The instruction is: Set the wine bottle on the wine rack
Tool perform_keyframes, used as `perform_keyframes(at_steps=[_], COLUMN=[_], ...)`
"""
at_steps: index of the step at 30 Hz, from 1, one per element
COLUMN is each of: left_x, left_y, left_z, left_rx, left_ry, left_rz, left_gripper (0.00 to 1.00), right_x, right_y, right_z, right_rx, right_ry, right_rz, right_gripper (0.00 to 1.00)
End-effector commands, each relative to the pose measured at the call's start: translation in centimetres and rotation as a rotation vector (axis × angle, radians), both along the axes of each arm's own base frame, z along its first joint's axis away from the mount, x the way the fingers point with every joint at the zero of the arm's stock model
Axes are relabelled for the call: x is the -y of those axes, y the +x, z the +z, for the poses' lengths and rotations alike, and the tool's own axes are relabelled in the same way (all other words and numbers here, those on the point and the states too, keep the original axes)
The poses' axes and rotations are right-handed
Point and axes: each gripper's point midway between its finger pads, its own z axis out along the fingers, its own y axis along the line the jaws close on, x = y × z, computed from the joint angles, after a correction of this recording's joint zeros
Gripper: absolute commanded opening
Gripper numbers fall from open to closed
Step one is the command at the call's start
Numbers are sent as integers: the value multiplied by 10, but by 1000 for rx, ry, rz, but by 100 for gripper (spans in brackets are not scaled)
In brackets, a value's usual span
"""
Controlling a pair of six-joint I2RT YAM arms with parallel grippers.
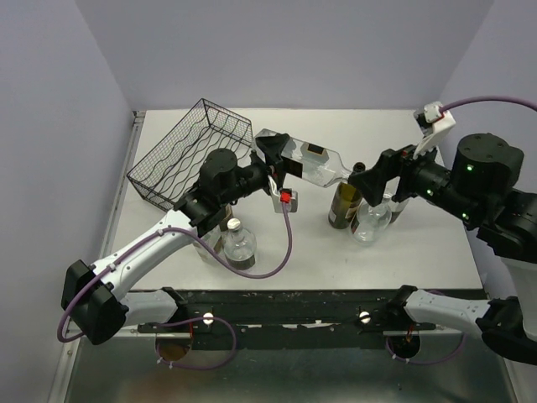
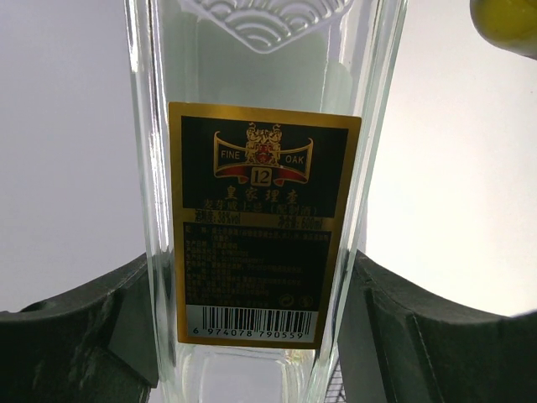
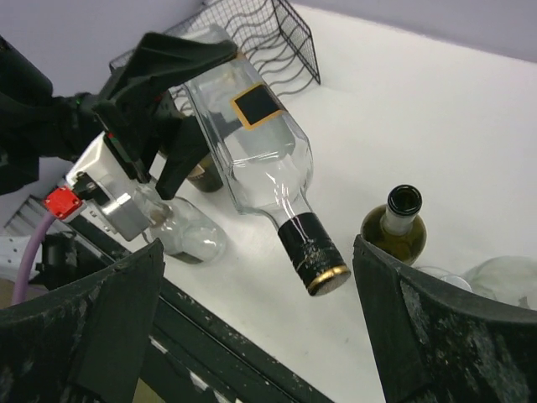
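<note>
Clamped between the two black fingers of the left gripper, one clear, square-sided wine bottle hangs on its side above the white table. Its black-and-gold label reads "Fine Oak 12". The bottle's base end lies just beside the single black wire wine rack at the table's far left corner, outside it, and its black, gold-banded cap points at the right gripper. That gripper is released, its fingers spread wide to either side of the capped neck and apart from it.

At least four more bottles stand upright on the table. One is olive-green with an uncorked mouth, with rounded clear glass just beside it, though how many vessels that is cannot be told. A round clear bottle and a darker one stand under the left arm. Whether any bottle holds liquid cannot be told.
</note>
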Motion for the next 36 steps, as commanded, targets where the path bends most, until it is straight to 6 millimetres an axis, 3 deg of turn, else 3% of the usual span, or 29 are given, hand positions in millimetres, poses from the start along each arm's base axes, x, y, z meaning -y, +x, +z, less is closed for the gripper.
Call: perform_keyframes(at_steps=[1, 5, 9, 14, 22, 29, 34, 36], left_x=[-4, -1, 0, 4, 5, 7, 9, 11], left_y=[-37, -44, -47, -47, -41, -38, -38, -39], left_z=[102, 101, 103, 103, 100, 97, 98, 97], left_rx=[354, 434, 481, 498, 494, 454, 429, 424], left_ry=[-96, -45, -23, -17, -25, -21, -29, -30], left_rz=[-73, -69, -75, -80, -58, -60, -69, -79], left_gripper=[0, 0, 0, 0, 0, 0, 0, 0], right_x=[-15, -23, -12, -23, -37, -40, -39, -40], right_y=[1, 6, 19, 12, 3, 4, 6, 8], right_z=[-41, -67, -91, -115, -139, -139, -140, -141], right_rx=[-89, -156, -196, -254, -318, -304, -300, -303], right_ry=[-166, -245, -346, -354, -335, -312, -312, -314], right_rz=[105, 130, 57, 130, 200, 203, 189, 183], right_gripper=[100, 100, 100, 97, 76, 59, 31, 25])
